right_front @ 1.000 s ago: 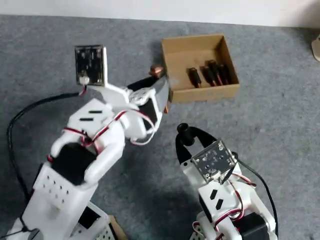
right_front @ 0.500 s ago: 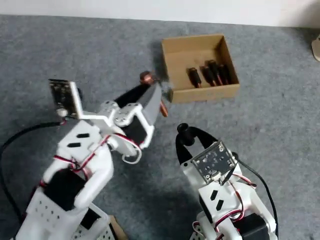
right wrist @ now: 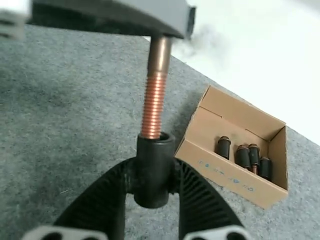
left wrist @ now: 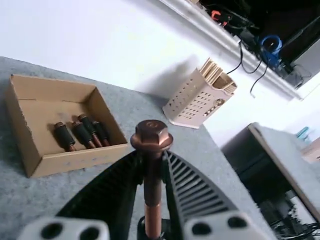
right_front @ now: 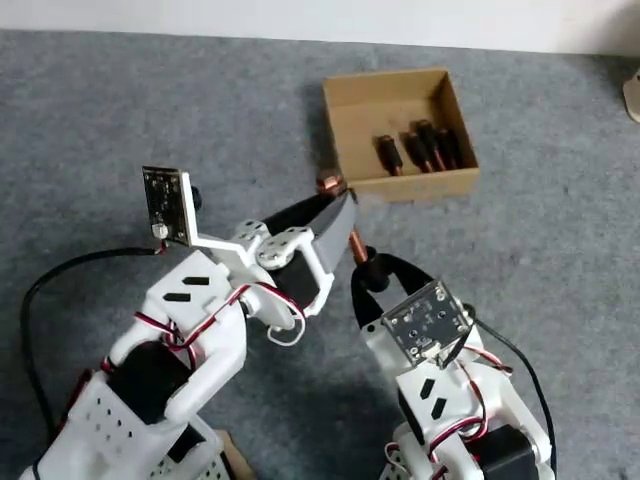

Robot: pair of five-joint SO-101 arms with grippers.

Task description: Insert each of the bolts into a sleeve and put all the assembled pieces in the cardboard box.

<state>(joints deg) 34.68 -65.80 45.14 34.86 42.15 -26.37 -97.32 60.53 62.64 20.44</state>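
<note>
- The bolt (right_front: 343,218) sits mid-frame in the high view. Its long axis slants from the hex head at the upper left down to the threaded tip at the lower right. The head lies just off the lower left corner of the cardboard box (right_front: 345,120).
- The left pincer (right_front: 338,208) is pinching the bolt's smooth shank just under the head, with a jaw pressed against each side.
- The right pincer (right_front: 370,268) is clamped around the black sleeve (right_front: 366,261), just below the centre of the frame. The sleeve's open mouth faces the bolt and its bore lines up with the shank.
- The threaded tip meets the sleeve's mouth. It looks to be just inside, though how far is hard to judge.
- The box stands open on the grey tabletop (right_front: 150,120) at upper centre-right. Four assembled pieces (right_front: 420,148) lie side by side in its lower right part, roughly parallel.
</note>
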